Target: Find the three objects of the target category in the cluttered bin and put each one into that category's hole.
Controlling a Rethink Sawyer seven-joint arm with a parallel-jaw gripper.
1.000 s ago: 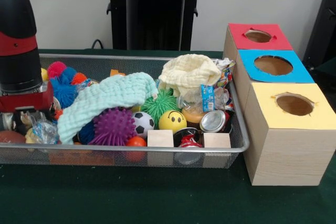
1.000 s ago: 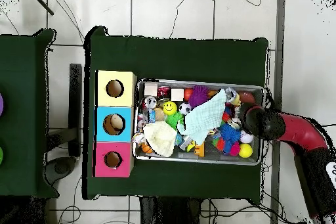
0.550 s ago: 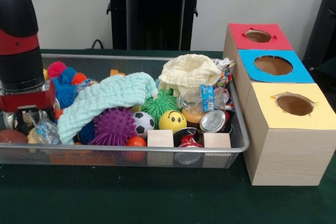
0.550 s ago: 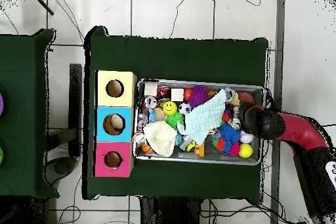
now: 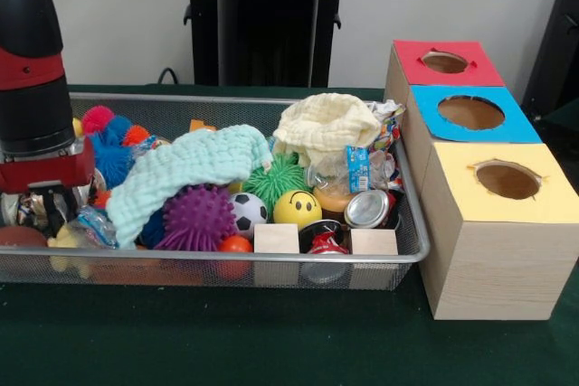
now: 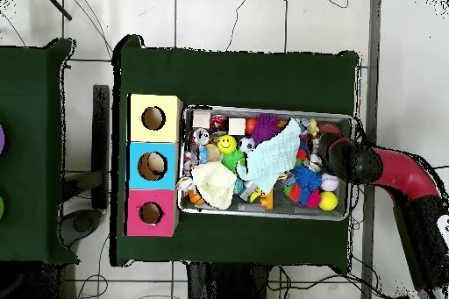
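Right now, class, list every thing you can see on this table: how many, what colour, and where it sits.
Wire bin: one, silver, on the green table.
Hole boxes: three, wood, topped red, blue, yellow, beside the bin.
Cloths: two, mint and cream, on the pile.
Spiky balls: purple, green, blue.
Smiley ball: one, yellow, near the front.
Soccer ball: one, black and white.
Wooden blocks: two, front wall.
Cans: crushed, at the boxes' end.
Arm: one, red and black, over the bin's far end; gripper in clutter.
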